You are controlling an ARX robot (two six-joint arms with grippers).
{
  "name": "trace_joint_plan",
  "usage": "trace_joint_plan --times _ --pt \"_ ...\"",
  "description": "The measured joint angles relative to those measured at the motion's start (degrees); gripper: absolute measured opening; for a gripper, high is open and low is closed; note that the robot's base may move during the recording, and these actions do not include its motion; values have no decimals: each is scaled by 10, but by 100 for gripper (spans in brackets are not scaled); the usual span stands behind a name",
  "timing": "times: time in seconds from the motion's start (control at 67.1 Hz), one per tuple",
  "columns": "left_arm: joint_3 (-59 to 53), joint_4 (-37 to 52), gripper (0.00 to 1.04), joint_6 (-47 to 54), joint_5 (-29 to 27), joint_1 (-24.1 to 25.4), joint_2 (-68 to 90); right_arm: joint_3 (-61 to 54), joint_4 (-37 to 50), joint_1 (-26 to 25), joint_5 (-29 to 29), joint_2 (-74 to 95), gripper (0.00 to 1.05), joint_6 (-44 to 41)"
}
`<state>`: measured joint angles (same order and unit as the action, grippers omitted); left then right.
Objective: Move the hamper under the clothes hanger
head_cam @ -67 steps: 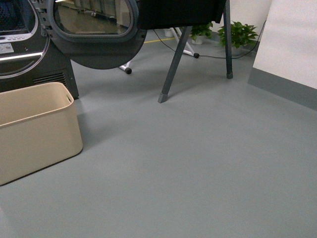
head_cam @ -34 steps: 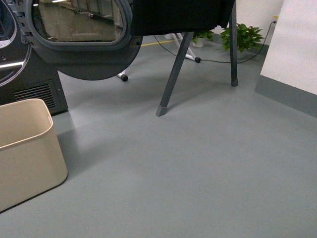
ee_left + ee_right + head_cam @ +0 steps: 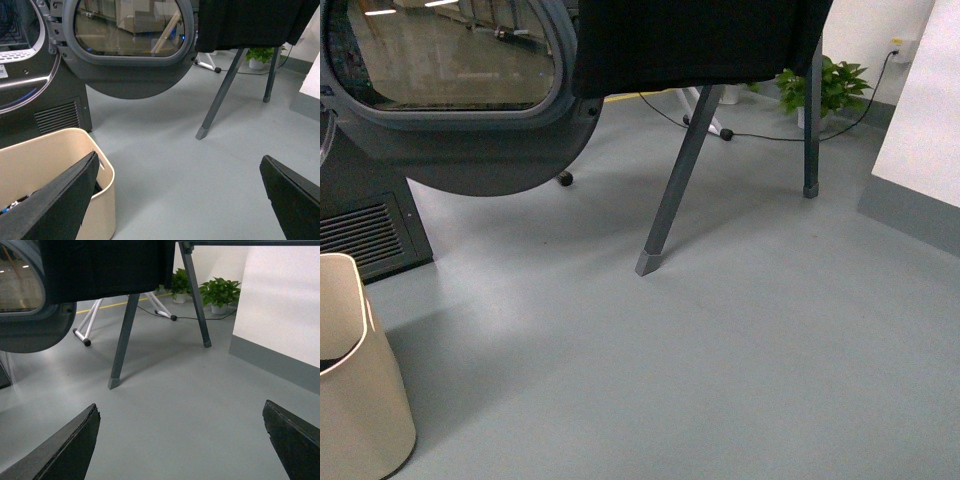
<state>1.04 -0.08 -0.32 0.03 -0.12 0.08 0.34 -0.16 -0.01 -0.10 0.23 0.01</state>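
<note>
1. The beige smooth plastic tub hamper [image 3: 360, 400] sat on the grey floor [image 3: 740, 350] at the far left of the front view. It was just before the dark machine with the round glass door [image 3: 450, 100] and well apart from the nearest slanted dark grey square-tube leg of the clothes hanger [image 3: 675, 170]. It was not under the hanger.
2. The left claw [image 3: 177, 157] was spread wide and held nothing. One finger [image 3: 55, 200] overlapped the hamper's near rim [image 3: 50, 165], probably lining up a wall grip. I couldn't tell whether it was touching.
3. The right claw [image 3: 180, 405] was also spread and empty, above bare floor. It faced the hanger leg [image 3: 122, 340].
4. The black cloth [image 3: 700, 40] hung from the hanger's top.
5. Hamper look: rounded corner, walls tapering downward, a plain lip and no visible damage. Something dark lay inside, mostly hidden.
</note>
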Motion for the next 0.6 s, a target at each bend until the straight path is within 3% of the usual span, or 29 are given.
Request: trace_joint_plan --times 0.596 --pt "0 0 98 0 0 0 0 0 0 0 1 0 97 0"
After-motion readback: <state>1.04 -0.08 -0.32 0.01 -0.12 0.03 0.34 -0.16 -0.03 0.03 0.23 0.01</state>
